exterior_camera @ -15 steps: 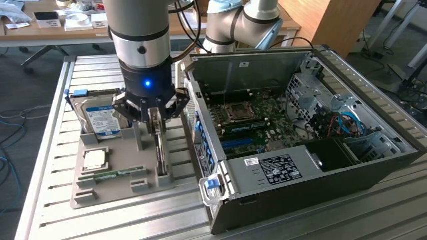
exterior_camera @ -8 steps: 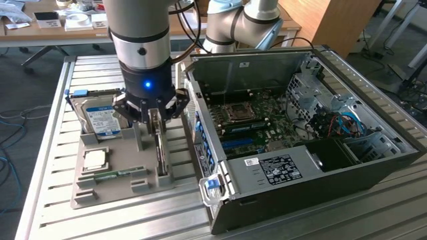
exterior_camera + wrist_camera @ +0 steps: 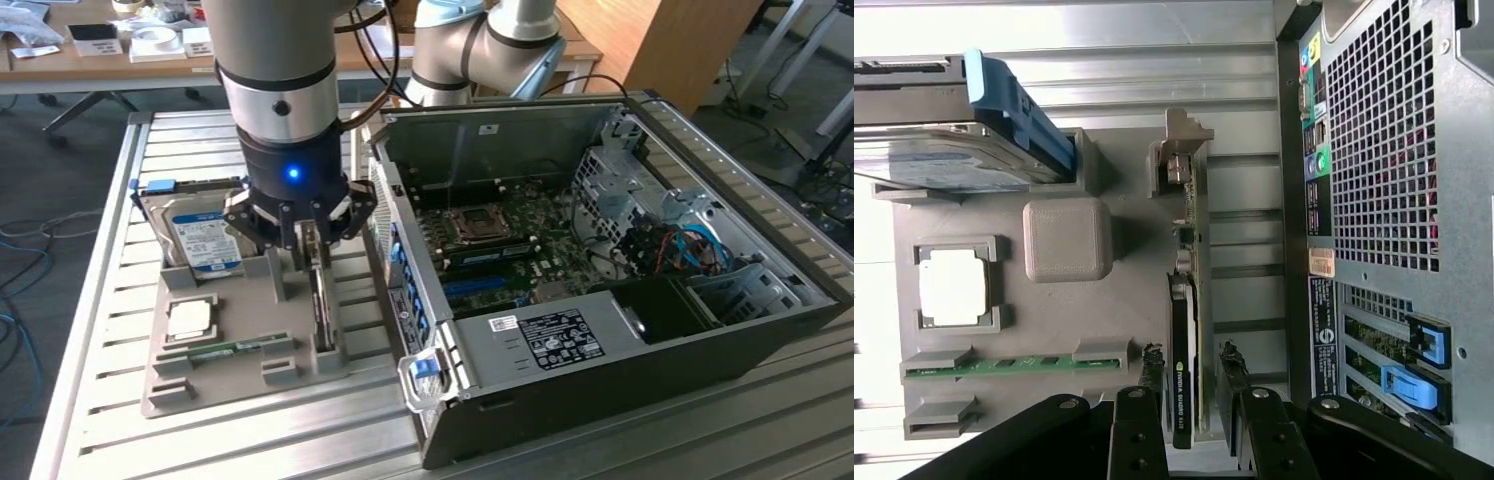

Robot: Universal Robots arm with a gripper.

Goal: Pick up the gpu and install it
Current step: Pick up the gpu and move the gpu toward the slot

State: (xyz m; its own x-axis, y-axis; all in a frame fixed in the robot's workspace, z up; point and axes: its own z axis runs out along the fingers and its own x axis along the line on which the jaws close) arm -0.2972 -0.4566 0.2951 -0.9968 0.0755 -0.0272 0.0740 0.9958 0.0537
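Observation:
The gpu (image 3: 1182, 330) is a thin dark card with a pale metal bracket at one end. It stands on edge in a slot of the grey holder tray (image 3: 240, 385), along the tray side nearest the computer case. My gripper (image 3: 315, 248) hangs low over the gpu (image 3: 324, 315). Seen from the wrist, my gripper (image 3: 1189, 372) is open and straddles the card. One finger (image 3: 1151, 368) is on each side of the board, with a small gap on both sides. Nothing is gripped.
The tray also holds a silver hard drive (image 3: 204, 240) with a blue-white label, a square processor (image 3: 190, 318) and a green memory stick (image 3: 230, 349). The open computer case (image 3: 747, 330) lies at the exterior view's right, its motherboard (image 3: 501, 235) exposed with blue slots (image 3: 481, 290).

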